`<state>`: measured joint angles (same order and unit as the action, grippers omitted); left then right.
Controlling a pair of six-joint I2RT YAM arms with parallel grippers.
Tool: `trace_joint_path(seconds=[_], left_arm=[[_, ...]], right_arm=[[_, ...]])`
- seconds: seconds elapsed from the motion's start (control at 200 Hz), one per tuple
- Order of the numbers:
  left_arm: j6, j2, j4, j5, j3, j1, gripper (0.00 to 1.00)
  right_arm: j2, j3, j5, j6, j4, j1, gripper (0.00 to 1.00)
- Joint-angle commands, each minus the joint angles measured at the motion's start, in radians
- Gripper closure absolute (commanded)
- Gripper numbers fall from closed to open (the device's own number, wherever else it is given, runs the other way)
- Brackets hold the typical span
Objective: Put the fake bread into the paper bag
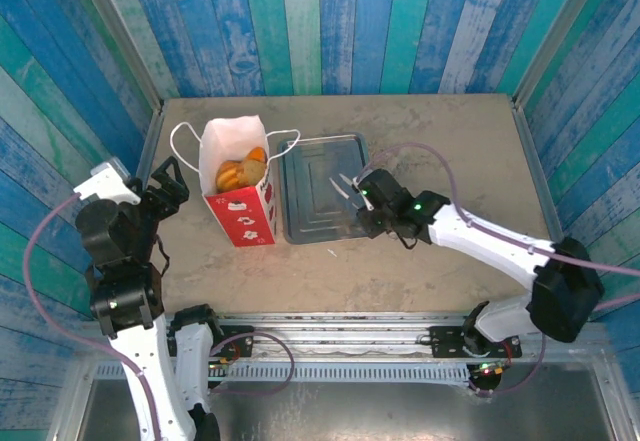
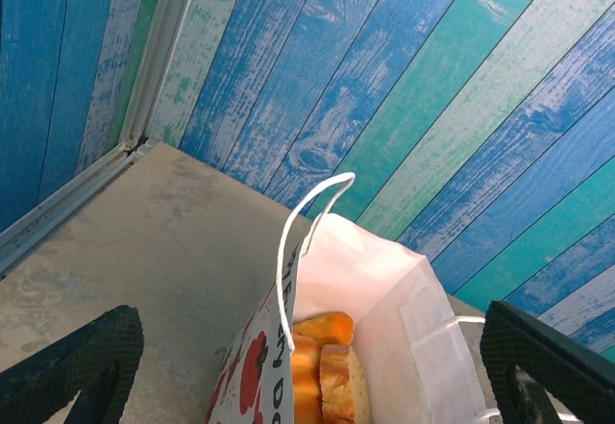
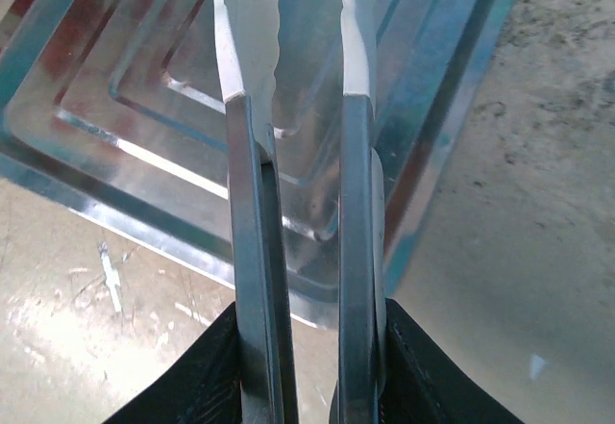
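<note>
While the paper bag stands upright on the tabletop, the fake bread sits inside it, golden-orange pieces showing through the open mouth. Left gripper is just beside the bag's left face, jaws spread wide. From the left wrist view its dark fingers sit at the two lower corners of the frame, with the bag and the bread in the space between them, clamped on nothing. Right gripper hangs over the grey metal tray, apart from the bread, with the bag's right wall between. Its jaws run nearly parallel with a narrow gap and hold nothing; the tray's stepped floor is visible through the gap. Tray lies against or just beside the bag's right side; cannot tell which. Count: one bag, two white cord handles, one tray. Bread: two or three pieces can be told apart at the bag mouth; any beneath are hidden.
</note>
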<state>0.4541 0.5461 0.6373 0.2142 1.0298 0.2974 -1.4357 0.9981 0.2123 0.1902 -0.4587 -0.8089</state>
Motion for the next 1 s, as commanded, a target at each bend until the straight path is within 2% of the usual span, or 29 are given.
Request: trace_joint_path(seconds=[0.0, 0.275, 0.406, 0.997], left_arm=[[0.011, -0.009, -0.011, -0.018, -0.015, 0.005, 0.06], [0.007, -0.008, -0.011, -0.029, -0.022, 0.004, 0.06], [0.009, -0.008, -0.016, -0.029, -0.029, 0.005, 0.06], [0.012, -0.012, -0.027, -0.030, -0.042, 0.004, 0.06]], right_arm=[[-0.038, -0.008, -0.010, -0.005, 0.141, 0.006, 0.64], [-0.194, 0.001, -0.030, -0.008, 0.189, 0.022, 0.63], [-0.232, -0.013, -0.037, -0.002, 0.182, 0.023, 0.59], [-0.178, -0.093, -0.047, 0.045, 0.133, 0.024, 0.29]])
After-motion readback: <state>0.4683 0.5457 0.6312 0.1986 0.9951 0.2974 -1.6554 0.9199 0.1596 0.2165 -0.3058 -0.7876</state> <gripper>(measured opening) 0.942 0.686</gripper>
